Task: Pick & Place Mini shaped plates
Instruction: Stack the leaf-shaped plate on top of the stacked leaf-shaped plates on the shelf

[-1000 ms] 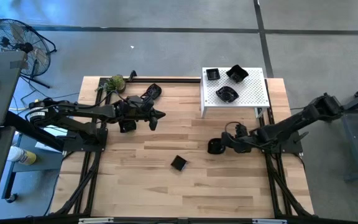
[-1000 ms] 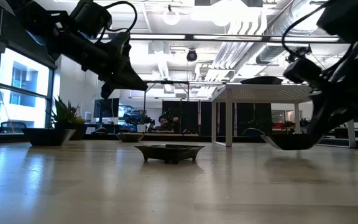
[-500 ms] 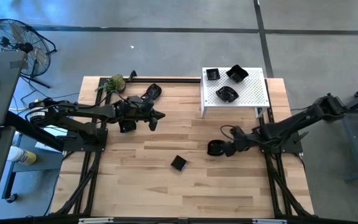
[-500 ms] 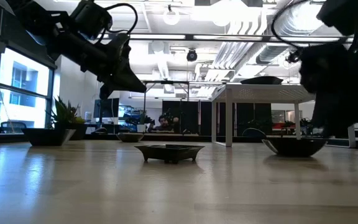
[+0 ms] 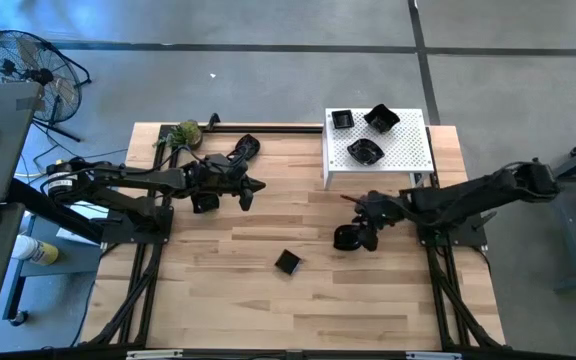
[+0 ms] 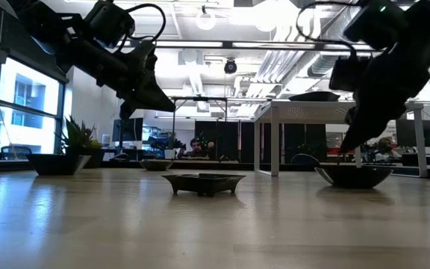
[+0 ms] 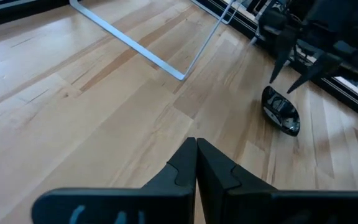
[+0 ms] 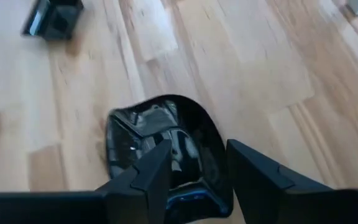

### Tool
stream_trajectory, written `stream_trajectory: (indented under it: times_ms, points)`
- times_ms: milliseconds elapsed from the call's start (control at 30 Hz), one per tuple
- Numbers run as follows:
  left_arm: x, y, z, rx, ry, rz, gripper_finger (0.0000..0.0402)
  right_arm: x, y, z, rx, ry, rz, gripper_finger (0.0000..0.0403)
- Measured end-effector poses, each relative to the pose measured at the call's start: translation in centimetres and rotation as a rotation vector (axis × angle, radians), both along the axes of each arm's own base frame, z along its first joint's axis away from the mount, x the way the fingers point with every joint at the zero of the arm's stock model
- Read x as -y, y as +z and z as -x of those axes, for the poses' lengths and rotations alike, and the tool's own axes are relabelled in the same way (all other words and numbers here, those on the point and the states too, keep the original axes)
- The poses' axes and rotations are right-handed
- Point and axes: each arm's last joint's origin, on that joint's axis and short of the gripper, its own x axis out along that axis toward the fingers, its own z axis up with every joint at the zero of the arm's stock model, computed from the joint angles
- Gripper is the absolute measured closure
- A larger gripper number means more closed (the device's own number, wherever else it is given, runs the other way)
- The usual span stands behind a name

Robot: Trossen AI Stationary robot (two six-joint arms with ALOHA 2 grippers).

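Main risk from here: my right gripper [image 5: 366, 222] hangs right over the round plate [image 5: 346, 237] with its fingers spread. If I swing the arm away low, a fingertip could clip the rim and skid or flip the glossy plate across the counter [image 5: 228, 290]. If I go back down for a regrip, the slick curved rim could squirt out sideways.

The round plate sits flat on the counter on the right side, nothing pinching it. In the right wrist view the plate [image 8: 160, 140] lies just beyond and between the two fingers, not touched as far as I can tell. From table height the plate [image 6: 353, 175] rests on the wood and the right gripper [image 6: 353, 134] is above it, apart.

The square plate [image 5: 287, 262] lies near the middle of the counter, a bit left and nearer than the round one, well apart from both grippers.

Three more plates [image 5: 366, 152] are up on the white perforated stand [image 5: 418, 150] at the far right. Another dark plate [image 5: 245, 146] is at the far left near the green leafy ball [image 5: 185, 132].

My left gripper [image 5: 253, 186] waits over the far left of the counter, fingers pressed together, holding nothing. Second risk: it points toward the middle, so both arms reaching for the square plate could collide.
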Motion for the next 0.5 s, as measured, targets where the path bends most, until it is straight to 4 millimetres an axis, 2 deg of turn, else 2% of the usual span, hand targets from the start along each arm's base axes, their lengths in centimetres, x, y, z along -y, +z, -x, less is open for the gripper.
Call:
stream_trajectory:
  times_ms: [267, 500]
  points:
    - [0.0, 0.0, 0.0, 0.000, 0.003, -0.001, 0.0401, 1.1, -2.0, -0.7, -0.098, 0.051, 0.010, 0.0268]
    - [0.0, 0.0, 0.0, 0.000, 0.006, -0.002, 0.0401, 1.1, -2.6, -1.0, -0.113, 0.063, -0.009, 0.0315]
